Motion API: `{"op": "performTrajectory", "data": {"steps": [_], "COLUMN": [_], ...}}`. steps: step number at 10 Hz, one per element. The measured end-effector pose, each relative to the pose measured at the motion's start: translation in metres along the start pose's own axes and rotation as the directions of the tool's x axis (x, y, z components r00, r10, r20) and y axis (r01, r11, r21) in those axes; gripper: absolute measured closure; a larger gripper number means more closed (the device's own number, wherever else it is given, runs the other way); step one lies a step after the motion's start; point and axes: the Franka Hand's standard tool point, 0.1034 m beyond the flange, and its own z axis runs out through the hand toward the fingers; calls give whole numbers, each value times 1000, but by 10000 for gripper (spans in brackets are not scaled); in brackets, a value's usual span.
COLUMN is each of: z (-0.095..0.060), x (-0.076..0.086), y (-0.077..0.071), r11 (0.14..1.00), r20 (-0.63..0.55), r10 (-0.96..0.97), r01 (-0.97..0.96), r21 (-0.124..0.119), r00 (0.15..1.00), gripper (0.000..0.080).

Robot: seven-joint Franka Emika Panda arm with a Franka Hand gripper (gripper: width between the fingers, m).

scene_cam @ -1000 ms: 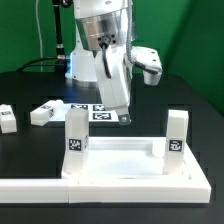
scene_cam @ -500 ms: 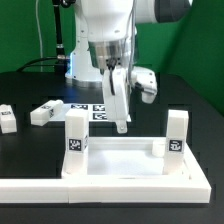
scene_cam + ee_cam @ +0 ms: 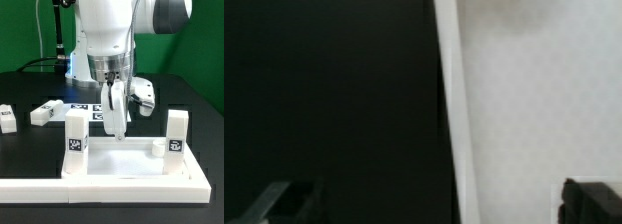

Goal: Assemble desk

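The white desk top [image 3: 125, 162] lies flat near the front, with two tagged legs standing upright in it, one at the exterior view's left [image 3: 76, 132] and one at its right [image 3: 176, 133]. Two more tagged legs lie loose on the black table at the left, one nearer the middle [image 3: 44, 113] and one at the edge [image 3: 7, 118]. My gripper [image 3: 117, 132] points down over the desk top's far edge, between the two upright legs. In the wrist view the gripper [image 3: 432, 205] is open and empty, its fingers [image 3: 589, 200] wide apart over the top's white edge [image 3: 535, 100].
The long white L-shaped border bar [image 3: 100, 187] runs along the front against the desk top. The marker board [image 3: 92, 108] lies flat behind the gripper. The arm's base [image 3: 75, 60] and cables stand at the back.
The gripper has turned to point straight down and has come lower and slightly left, towards the desk top's far edge. The legs and the top have not moved.
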Motion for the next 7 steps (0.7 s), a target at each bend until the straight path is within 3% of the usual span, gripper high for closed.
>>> {"op": "performTrajectory", "data": {"steps": [1,2,3,6,7], "z": [1,4,11,22,25], "x": [0,3,8,15,14], "y": [-1,-4,1,6,10], "r11": [1000,997,993,995,997], "r20": [-4,-32,-60,-75,-62], "r10": [0,-12,-44,-49,-50], "r01": [1,14,50,55,53], "r21": [12,77,107,88,53], "r00": [1000,999,997,996,997], "gripper": [151,151,151,151,151]}}
